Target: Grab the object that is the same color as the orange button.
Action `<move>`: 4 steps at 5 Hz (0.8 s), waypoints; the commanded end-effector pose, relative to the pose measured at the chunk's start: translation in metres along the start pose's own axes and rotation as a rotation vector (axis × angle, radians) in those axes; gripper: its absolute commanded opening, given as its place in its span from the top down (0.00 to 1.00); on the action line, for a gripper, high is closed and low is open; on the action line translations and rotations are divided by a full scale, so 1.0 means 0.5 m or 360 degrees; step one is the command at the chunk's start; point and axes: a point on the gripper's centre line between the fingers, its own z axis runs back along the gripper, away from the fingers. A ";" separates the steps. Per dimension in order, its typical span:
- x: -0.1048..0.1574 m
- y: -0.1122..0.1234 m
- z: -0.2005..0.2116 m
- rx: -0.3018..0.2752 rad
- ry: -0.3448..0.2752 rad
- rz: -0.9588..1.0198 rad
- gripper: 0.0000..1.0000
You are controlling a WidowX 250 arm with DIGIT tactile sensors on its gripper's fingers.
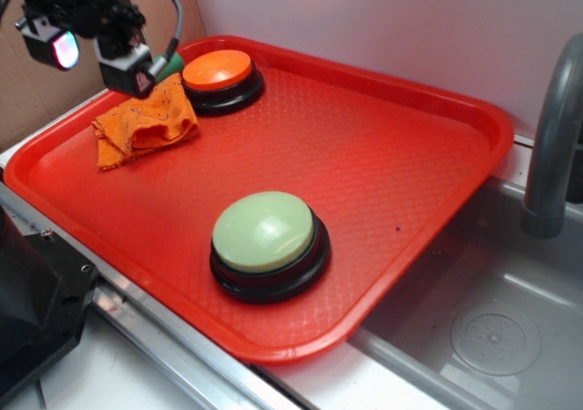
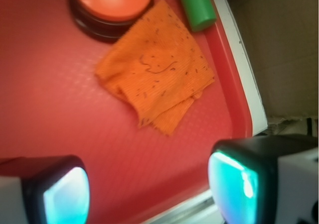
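An orange cloth rag (image 1: 146, 123) (image 2: 157, 69) lies crumpled on the red tray (image 1: 383, 155) near its far left corner. Just right of it stands the orange button (image 1: 219, 71) (image 2: 112, 0) on a black base. My gripper (image 1: 96, 50) (image 2: 149, 189) hangs above the tray's left edge, a little short of the rag. It is open, its two glowing pads (image 2: 67, 199) wide apart with only bare tray between them. A green cylinder (image 2: 196, 5) (image 1: 168, 66) lies beside the rag and the button, against the tray rim.
A pale green domed button (image 1: 267, 237) on a black base stands near the tray's front. A steel sink basin (image 1: 492, 328) and grey faucet (image 1: 551, 146) are to the right. A cardboard wall (image 1: 27, 100) stands behind the gripper.
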 end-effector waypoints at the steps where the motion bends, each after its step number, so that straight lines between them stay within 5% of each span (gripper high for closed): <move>1: 0.015 0.052 -0.080 0.0054 -0.0030 0.0108 0.00; 4: 0.045 0.045 -0.142 0.0034 -0.0130 -0.0024 0.00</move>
